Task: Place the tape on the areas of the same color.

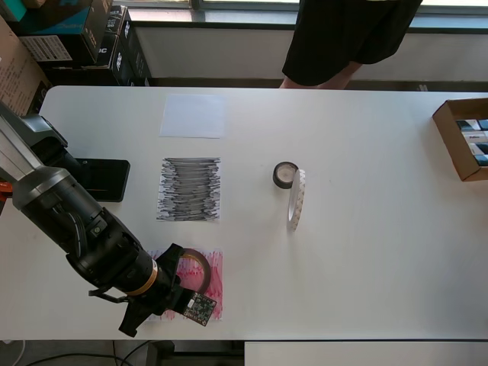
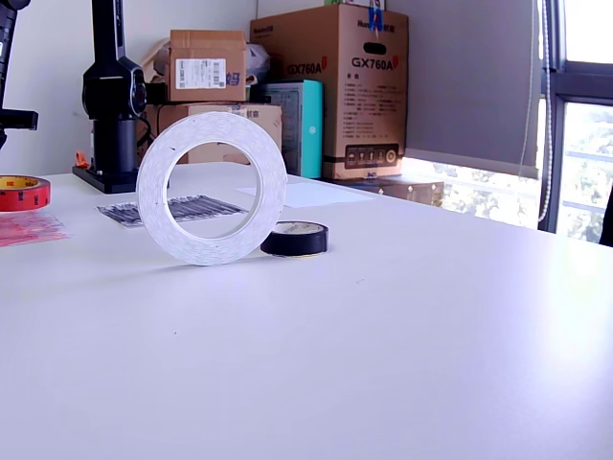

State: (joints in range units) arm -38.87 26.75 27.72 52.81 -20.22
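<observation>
The red tape roll [image 1: 195,267] with a yellowish core is held just above the red scribbled sheet [image 1: 213,284]; it also shows at the exterior view's left edge [image 2: 21,193] by that sheet [image 2: 29,228]. My gripper [image 1: 177,278] hovers over the roll's left side in the overhead view, jaws closed and holding it. Only a dark part of the gripper [image 2: 13,119] shows in the exterior view, above the roll. The white roll [image 1: 296,200] [image 2: 212,188] stands on edge beside the small black roll [image 1: 285,174] [image 2: 294,238] on bare table. The black scribbled sheet [image 1: 189,189] and the white sheet [image 1: 192,116] carry nothing.
An open cardboard box [image 1: 462,137] sits at the table's right edge in the overhead view. The arm's black base [image 1: 95,179] is at the left. A person [image 1: 347,38] stands behind the far edge. Stacked boxes [image 2: 330,86] are beyond the table.
</observation>
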